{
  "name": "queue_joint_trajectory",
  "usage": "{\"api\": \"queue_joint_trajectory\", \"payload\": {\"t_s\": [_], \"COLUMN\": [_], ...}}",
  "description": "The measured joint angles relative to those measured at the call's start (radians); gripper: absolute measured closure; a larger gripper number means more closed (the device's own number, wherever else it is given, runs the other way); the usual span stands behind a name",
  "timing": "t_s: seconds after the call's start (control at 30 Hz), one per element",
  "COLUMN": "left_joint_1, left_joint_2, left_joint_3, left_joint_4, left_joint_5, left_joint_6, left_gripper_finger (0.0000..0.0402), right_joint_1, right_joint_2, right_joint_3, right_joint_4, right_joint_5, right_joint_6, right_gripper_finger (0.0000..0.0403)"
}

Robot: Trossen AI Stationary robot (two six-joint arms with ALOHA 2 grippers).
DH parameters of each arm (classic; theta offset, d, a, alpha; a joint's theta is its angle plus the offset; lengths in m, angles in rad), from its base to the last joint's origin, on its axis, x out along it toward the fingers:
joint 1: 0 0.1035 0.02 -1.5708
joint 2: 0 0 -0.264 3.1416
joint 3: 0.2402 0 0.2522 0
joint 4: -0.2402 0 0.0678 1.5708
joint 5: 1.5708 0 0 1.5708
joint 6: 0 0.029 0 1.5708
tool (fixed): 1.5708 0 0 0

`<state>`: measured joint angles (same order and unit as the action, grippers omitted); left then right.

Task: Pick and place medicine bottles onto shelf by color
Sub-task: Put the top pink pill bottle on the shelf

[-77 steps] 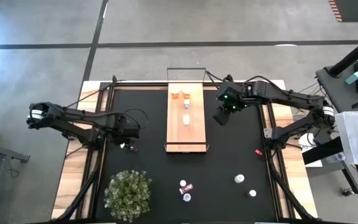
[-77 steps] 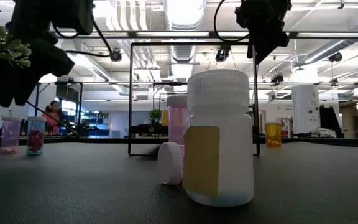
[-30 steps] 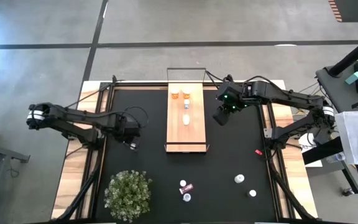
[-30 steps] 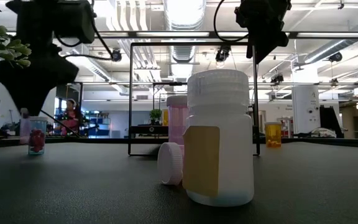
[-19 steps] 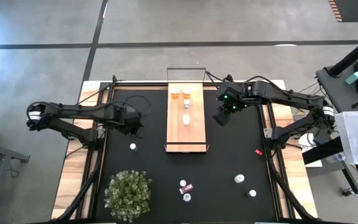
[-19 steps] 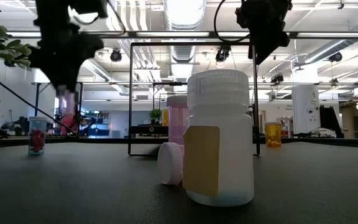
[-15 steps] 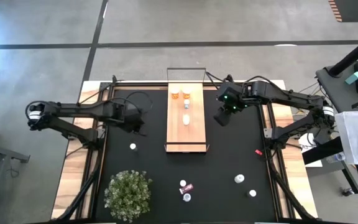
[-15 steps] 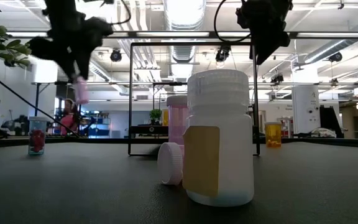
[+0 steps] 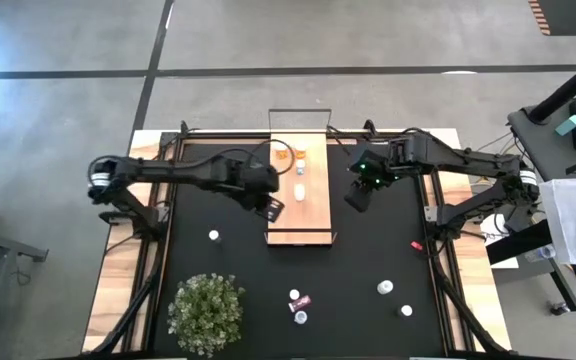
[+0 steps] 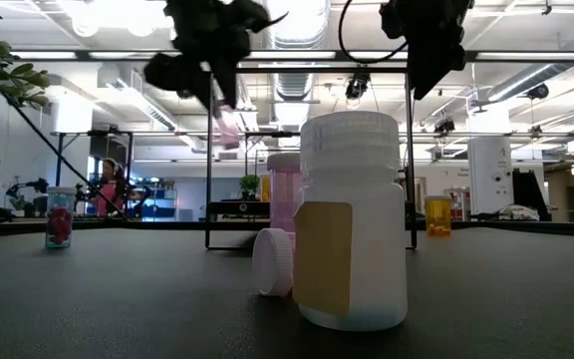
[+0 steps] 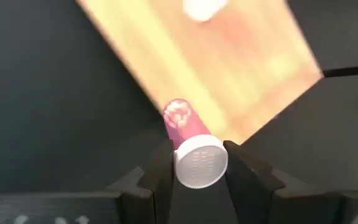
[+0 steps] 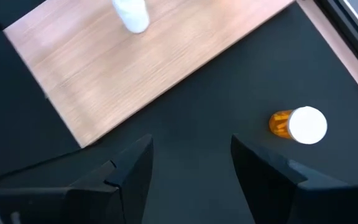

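Above the black mat (image 9: 368, 250), a pink bottle (image 11: 191, 146) was clamped between the left gripper's (image 11: 196, 163) fingers, at the wooden shelf's (image 9: 313, 215) left edge — the right gripper (image 12: 188, 158), fingers apart, was held just right of it.

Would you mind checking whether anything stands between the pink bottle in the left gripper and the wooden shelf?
Nothing visible does. The left gripper holds the pink bottle at the shelf's left edge; the board's near half is bare, its bottles standing toward the far end.
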<state>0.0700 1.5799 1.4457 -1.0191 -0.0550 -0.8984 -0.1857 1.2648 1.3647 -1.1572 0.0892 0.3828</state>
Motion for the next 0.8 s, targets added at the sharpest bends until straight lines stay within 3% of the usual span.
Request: {"api": "queue_joint_trajectory", "payload": {"t_s": [0.33, 0.8], "left_joint_1": [0.000, -0.001], "left_joint_2": [0.189, 0.285], "left_joint_3": [0.185, 0.216], "left_joint_4": [-0.002, 0.110], "left_joint_5": [0.028, 0.076], "left_joint_6": [0.051, -0.004], "left_gripper_finger": [0.0293, 0.0293], "right_joint_1": [0.045, 0.044], "right_joint_2": [0.000, -0.001], "right_joint_3": [0.000, 0.000], "right_joint_4": [0.001, 0.002], "right_joint_5": [0.025, 0.045], "right_joint_6": [-0.004, -0.054], "right_gripper_finger": [0.0197, 0.0197]}}
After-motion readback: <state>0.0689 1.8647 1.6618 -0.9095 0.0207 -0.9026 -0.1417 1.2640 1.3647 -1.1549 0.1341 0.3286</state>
